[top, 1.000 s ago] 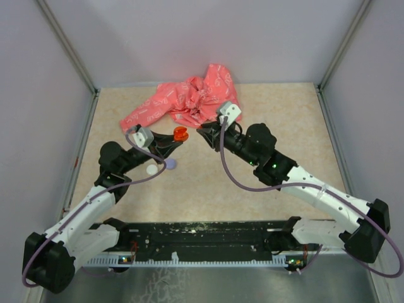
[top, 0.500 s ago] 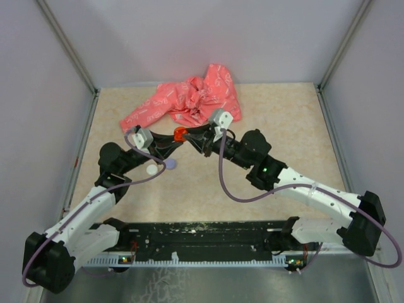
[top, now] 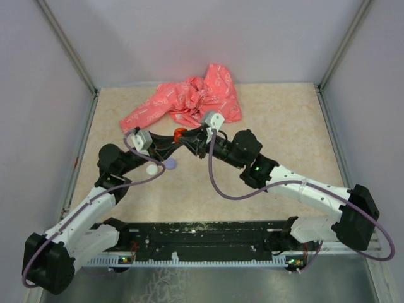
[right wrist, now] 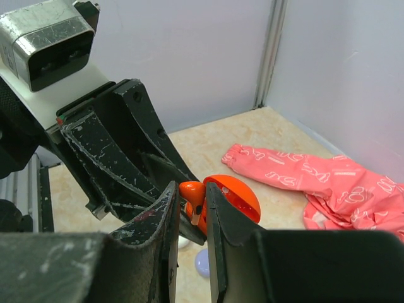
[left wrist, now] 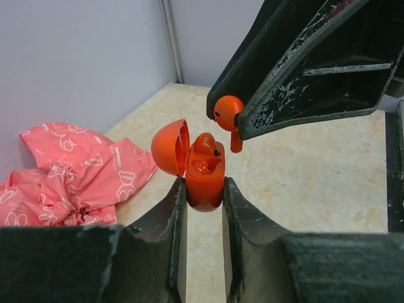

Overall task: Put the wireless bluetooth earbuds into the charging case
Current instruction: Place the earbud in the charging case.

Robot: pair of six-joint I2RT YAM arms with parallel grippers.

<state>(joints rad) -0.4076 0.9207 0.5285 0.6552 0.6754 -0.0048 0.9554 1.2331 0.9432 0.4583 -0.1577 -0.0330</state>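
Note:
My left gripper is shut on the orange charging case, holding it upright above the table with its lid swung open to the left. One orange earbud sits inside the case. My right gripper is shut on the other earbud, which hangs stem down just above and to the right of the case's opening. In the top view both grippers meet at the case, in front of the cloth.
A crumpled pink printed cloth lies at the back of the table. A white disc and a lavender disc lie on the tabletop below the left gripper. Grey walls close in the table on three sides.
My right arm has swung left, bringing its earbud from clear of the case to just above its opening. The left arm and case have stayed put.

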